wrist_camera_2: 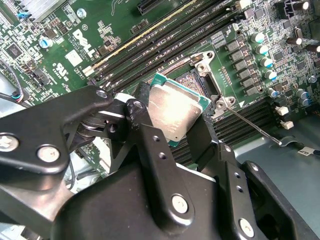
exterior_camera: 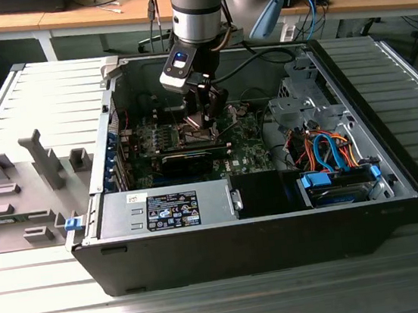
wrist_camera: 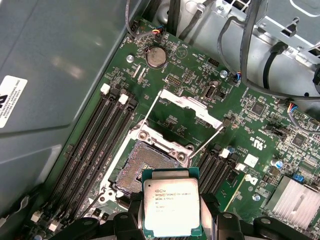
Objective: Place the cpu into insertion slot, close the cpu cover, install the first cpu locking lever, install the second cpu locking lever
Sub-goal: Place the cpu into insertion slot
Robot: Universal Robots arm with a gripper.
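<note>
Claw (wrist_camera: 172, 221) clamped on the cpu (wrist_camera: 171, 207), just short of the empty insertion slot (wrist_camera: 142, 167) below it; cpu cover (wrist_camera: 192, 102) raised, locking levers (wrist_camera: 207, 140) unlatched.

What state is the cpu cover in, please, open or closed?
Open: the cpu cover is swung back off the bare insertion slot.

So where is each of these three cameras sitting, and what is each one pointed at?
Exterior view: apart from the robot, looking down into the open computer case; the arm and gripper show over the motherboard.
First wrist view: near the wrist, facing the bare insertion slot and open cpu cover; the gripper flanks the cpu.
Second wrist view: near the wrist too, from another side; its black fingers show large.
Shared: both wrist views show the cpu clamped over the motherboard.
</note>
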